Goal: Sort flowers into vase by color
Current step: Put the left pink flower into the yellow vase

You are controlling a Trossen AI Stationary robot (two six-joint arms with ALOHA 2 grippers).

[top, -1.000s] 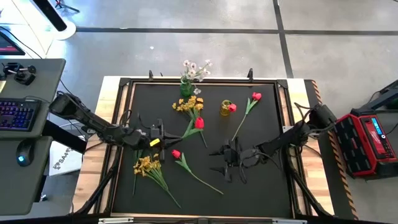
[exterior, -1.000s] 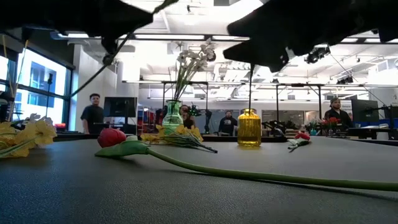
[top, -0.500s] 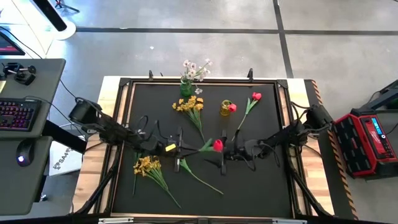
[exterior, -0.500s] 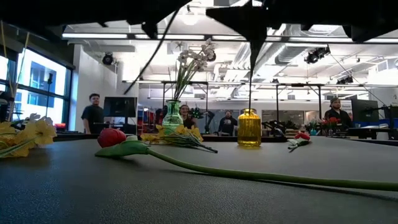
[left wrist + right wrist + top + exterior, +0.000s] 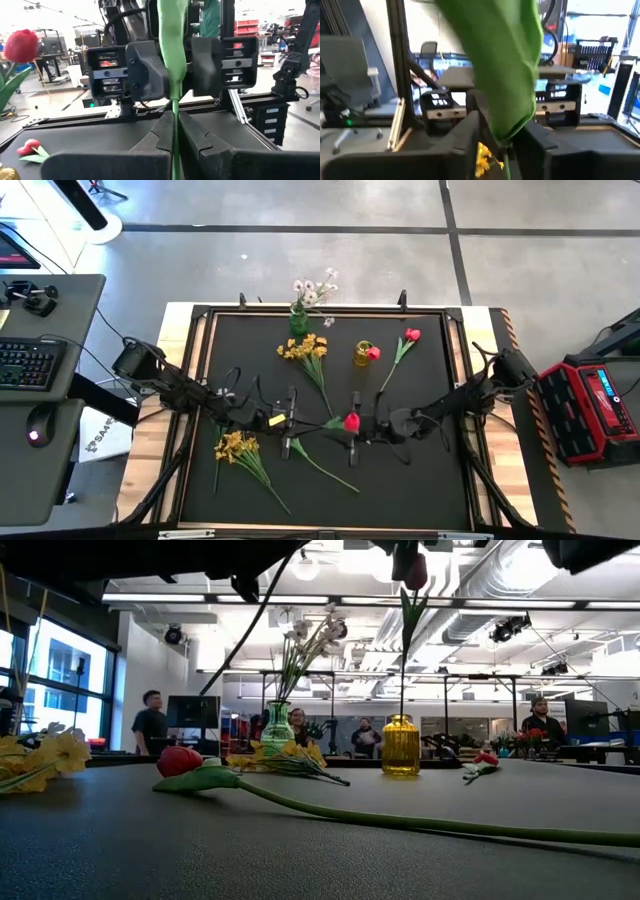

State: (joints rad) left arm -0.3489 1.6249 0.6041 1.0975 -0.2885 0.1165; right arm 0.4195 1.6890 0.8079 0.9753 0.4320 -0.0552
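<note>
A red tulip [image 5: 351,421] hangs in the air over the middle of the black mat [image 5: 430,470], between my two grippers. My left gripper [image 5: 298,423] is shut on its stem from the left. My right gripper [image 5: 358,423] is closing around it from the right, near the head. A yellow vase [image 5: 361,356] at the far middle holds one red tulip [image 5: 413,570]. A green vase [image 5: 298,323] holds white blossoms [image 5: 316,288]. Another red tulip [image 5: 180,760] lies flat on the mat under my left gripper. A third red tulip [image 5: 410,335] lies at the far right. My left gripper pinches the tulip's thin green stem [image 5: 174,137] between its two fingers, coming level from the table's left. The stem runs on ahead along the fingers, and the tulip is clear of the mat. My right gripper has the leaf-wrapped part of the stem [image 5: 173,60] between its two fingers [image 5: 150,70], coming level from the table's right. The broad leaf [image 5: 505,65] hides part of the gap between them in its own wrist view.
Two bunches of yellow flowers lie on the mat, one far of centre [image 5: 305,350] and one near left [image 5: 238,448]. A desk with a keyboard [image 5: 20,360] stands to the left and a red box [image 5: 590,405] to the right. People stand in the room behind.
My left gripper has carried the red tulip toward the table's right and near edges, to the middle of the mat. My right gripper has come a little toward the far edge to meet it, and its fingers are closing around the tulip near the head.
</note>
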